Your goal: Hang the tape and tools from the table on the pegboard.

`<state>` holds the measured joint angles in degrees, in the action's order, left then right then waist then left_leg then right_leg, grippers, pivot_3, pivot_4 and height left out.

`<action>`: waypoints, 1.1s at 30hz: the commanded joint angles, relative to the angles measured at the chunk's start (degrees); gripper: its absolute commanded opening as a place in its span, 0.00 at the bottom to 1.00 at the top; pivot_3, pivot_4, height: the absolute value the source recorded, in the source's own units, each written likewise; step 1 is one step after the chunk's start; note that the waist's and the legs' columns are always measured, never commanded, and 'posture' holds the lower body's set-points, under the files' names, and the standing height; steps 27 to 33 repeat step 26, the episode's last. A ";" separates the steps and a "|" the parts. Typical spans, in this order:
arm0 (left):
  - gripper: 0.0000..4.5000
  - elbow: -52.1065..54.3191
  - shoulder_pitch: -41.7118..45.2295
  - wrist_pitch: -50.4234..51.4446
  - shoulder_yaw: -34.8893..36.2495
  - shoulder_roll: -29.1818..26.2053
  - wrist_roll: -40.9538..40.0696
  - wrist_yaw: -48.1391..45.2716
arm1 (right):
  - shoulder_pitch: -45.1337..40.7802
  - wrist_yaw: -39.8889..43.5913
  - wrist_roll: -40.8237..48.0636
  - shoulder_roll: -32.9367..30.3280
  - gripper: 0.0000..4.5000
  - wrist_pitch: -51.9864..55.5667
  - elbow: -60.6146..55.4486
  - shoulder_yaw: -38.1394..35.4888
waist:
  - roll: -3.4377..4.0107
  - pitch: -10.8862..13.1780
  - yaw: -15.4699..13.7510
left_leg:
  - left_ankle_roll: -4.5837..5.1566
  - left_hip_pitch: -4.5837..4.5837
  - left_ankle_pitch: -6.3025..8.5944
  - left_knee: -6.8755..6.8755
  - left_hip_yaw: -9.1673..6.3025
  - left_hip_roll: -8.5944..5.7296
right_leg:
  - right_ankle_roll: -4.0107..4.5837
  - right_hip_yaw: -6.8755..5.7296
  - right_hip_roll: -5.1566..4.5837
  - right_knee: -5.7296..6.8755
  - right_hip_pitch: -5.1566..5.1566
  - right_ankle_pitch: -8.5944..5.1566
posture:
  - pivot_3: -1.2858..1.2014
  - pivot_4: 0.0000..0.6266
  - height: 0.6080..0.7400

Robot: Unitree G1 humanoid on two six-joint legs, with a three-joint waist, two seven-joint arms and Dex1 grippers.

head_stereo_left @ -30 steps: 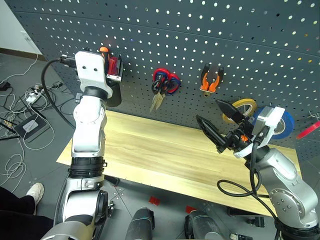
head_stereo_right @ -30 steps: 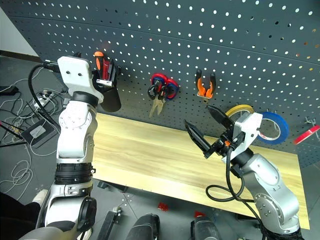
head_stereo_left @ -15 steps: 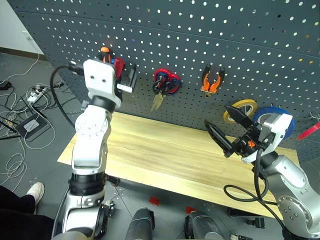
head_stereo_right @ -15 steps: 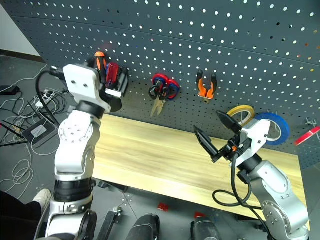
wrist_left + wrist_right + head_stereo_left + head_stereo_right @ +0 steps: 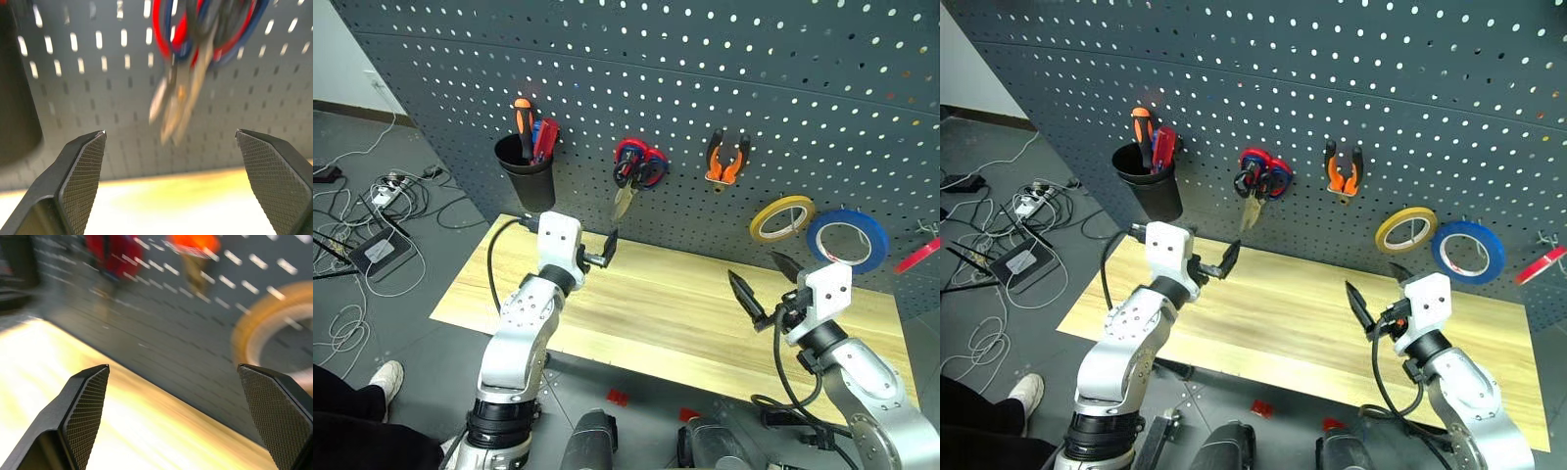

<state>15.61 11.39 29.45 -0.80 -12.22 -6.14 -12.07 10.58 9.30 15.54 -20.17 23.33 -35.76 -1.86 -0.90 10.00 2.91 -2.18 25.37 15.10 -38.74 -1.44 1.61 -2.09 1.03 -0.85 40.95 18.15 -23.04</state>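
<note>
Tools first: we see them up on the pegboard (image 5: 724,59), not on the table (image 5: 656,304). Pliers (image 5: 726,159) with orange-and-black handles hang near the board's middle. At about nine o'clock from them hang the scissors (image 5: 634,168), a bunch with red and blue loops and steel blades pointing down; we cannot tell whether the black-looped pair is among them. Further out at nine o'clock a black cup (image 5: 527,176) is fixed to the board, holding an orange-and-black screwdriver (image 5: 521,119) and, just beside it, a red-handled screwdriver (image 5: 544,139).

At four o'clock from the pliers we have a yellow roll (image 5: 781,217), and beside it at three o'clock a larger blue roll (image 5: 847,240). At the far right edge a red-pink strip (image 5: 915,257) shows against the board; we cannot tell what it is.

Now the arms. Our left gripper (image 5: 604,251) hangs over the table's back edge, at about six o'clock from the scissors, fingers spread wide and holding nothing. In its wrist view the blurred scissor blades (image 5: 178,105) sit between the two fingertips (image 5: 85,161), well ahead of them. Our right gripper (image 5: 764,286) hovers over the table's right part, at six o'clock from the yellow roll, also spread wide with nothing between the fingers.
</note>
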 commanded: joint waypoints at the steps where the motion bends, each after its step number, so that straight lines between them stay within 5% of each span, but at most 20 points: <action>1: 0.99 -2.82 -1.90 -0.23 -1.01 0.18 1.97 1.12 | 0.62 -5.13 -3.45 3.23 1.00 3.02 1.01 0.19 | 0.10 -0.25 0.06 | 0.00 -0.02 0.00 0.02 0.01 0.00 | 0.00 0.01 0.00 0.00 0.00 0.00 | 0.49 0.23 1.00; 17: 0.99 3.69 -10.40 4.84 -1.03 1.40 2.79 2.74 | 11.40 -11.19 -7.02 11.04 1.00 8.65 -1.23 -1.77 | 0.32 -2.52 0.47 | -0.01 -0.59 0.00 0.75 0.21 0.01 | -0.01 1.12 0.00 -0.25 -0.19 0.00 | 0.48 0.21 1.00; 33: 0.99 6.12 -11.01 7.45 -0.91 1.36 2.34 2.95 | 11.70 -10.78 -8.05 12.49 1.00 8.46 -0.94 -2.81 | 0.31 -2.74 0.47 | 0.00 -0.61 0.01 0.75 0.26 -0.02 | -0.01 1.45 0.08 -0.26 -0.18 0.00 | 0.48 0.22 1.00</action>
